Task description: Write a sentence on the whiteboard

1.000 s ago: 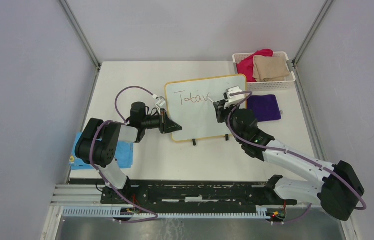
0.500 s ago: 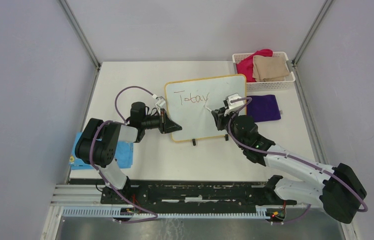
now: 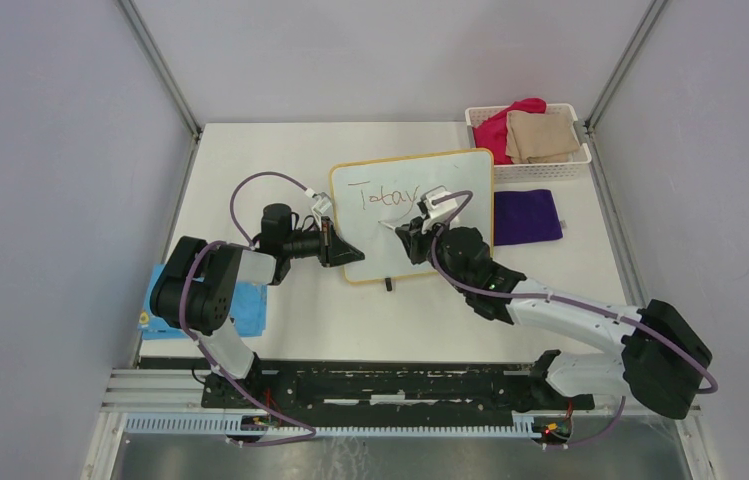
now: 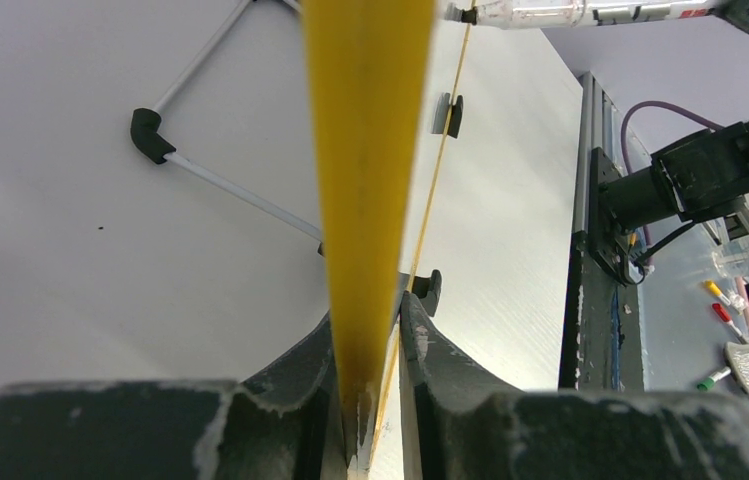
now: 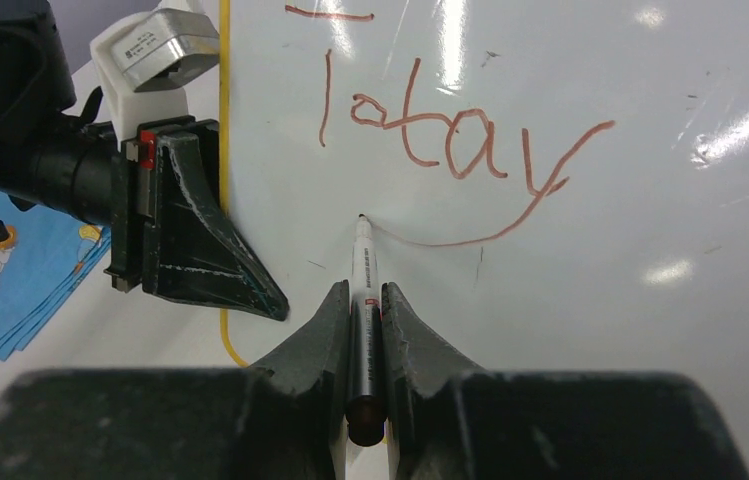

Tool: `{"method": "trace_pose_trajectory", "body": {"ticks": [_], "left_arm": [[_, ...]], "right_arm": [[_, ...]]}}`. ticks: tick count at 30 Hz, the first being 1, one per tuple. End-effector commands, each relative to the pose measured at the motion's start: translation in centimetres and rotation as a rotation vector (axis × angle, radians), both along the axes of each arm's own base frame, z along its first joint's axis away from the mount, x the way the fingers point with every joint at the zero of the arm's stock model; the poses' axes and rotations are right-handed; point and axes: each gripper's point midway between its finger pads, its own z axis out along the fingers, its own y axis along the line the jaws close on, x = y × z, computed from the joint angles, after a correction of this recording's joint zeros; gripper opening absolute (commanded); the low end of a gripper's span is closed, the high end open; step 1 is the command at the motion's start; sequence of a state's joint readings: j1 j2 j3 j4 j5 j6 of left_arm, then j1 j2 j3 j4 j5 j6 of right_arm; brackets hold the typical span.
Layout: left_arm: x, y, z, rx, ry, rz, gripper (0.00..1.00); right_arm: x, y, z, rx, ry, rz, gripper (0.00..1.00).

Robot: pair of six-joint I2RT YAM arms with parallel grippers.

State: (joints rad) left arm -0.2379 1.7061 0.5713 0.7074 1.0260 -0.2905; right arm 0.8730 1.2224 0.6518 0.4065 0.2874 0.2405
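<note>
The whiteboard, white with a yellow frame, lies mid-table. My left gripper is shut on its left edge; the left wrist view shows the yellow frame pinched between the jaws of the left gripper. My right gripper is shut on a marker whose tip touches the board. The sentence stands as one reddish word reading "Totay". A long tail from its last letter curves left down to the marker tip. From above, the right gripper hovers over the board's lower middle.
A white basket with pink and beige cloths sits at the back right. A purple cloth lies to the right of the board. A blue cloth lies under the left arm. The board's black foot points toward me.
My right gripper has moved left and toward me across the board with the marker, drawing the last letter's long tail. The left gripper and the board have stayed still.
</note>
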Motion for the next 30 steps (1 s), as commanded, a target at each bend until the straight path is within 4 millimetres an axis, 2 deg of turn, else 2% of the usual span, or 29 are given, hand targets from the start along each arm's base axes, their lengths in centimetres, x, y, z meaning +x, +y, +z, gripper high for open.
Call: {"method": "trace_pose_trajectory", "body": {"ticks": [1, 5, 12, 14, 30], "left_arm": [[-0.8, 0.4, -3.1, 0.098, 0.074, 0.034, 0.02], [-0.7, 0.4, -3.1, 0.099, 0.074, 0.033, 0.02], [-0.7, 0.4, -3.2, 0.100, 0.074, 0.035, 0.02], [-0.7, 0.4, -3.2, 0.101, 0.075, 0.035, 0.02], [-0.7, 0.4, -3.2, 0.101, 0.076, 0.035, 0.02]], "right_arm": [[1.0, 1.2, 3.4, 0.069, -0.055, -0.006, 0.00], [0.8, -0.6, 5.1, 0.069, -0.101, -0.048, 0.00], [2.2, -7.9, 7.3, 0.050, -0.164, -0.249, 0.00], [2.5, -9.1, 7.9, 0.051, -0.179, -0.283, 0.00], [4.3, -8.7, 9.4, 0.082, -0.199, -0.294, 0.00]]}}
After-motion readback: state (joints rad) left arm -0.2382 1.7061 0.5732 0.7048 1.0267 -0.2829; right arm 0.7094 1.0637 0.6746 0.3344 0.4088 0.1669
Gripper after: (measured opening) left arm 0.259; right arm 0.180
